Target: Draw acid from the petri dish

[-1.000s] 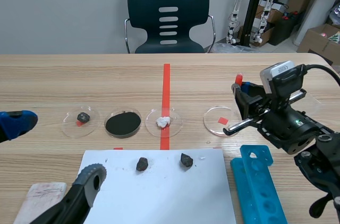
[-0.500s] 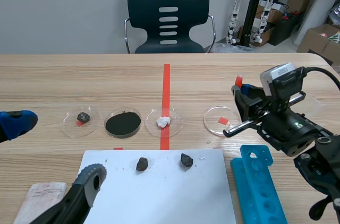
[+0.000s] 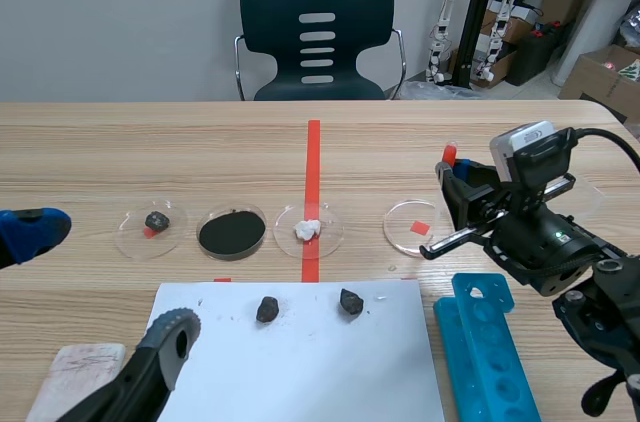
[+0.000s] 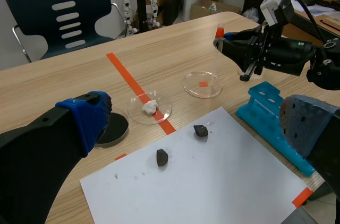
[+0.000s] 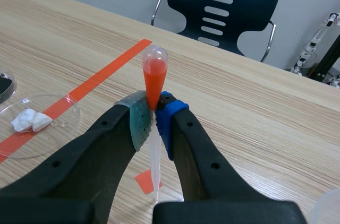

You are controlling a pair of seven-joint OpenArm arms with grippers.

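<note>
On the wooden table, the pipette is pinched below its bulb by the closed right gripper over the petri dish, where air may be drawn if the tip is held high.

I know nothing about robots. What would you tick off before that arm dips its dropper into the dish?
1. Grip: ok. The right jaws are shut on the dropper, just below its orange bulb.
2. Dropper attitude: ok. It stands upright, tip down.
3. Aim: ok. The tip hangs over the petri dish.
4. Liquid in the dish: cannot tell. The dish looks clear.
5. Tip touching liquid: cannot tell.
6. Left jaws out of the way: ok. They are open, far from the dish.
</note>
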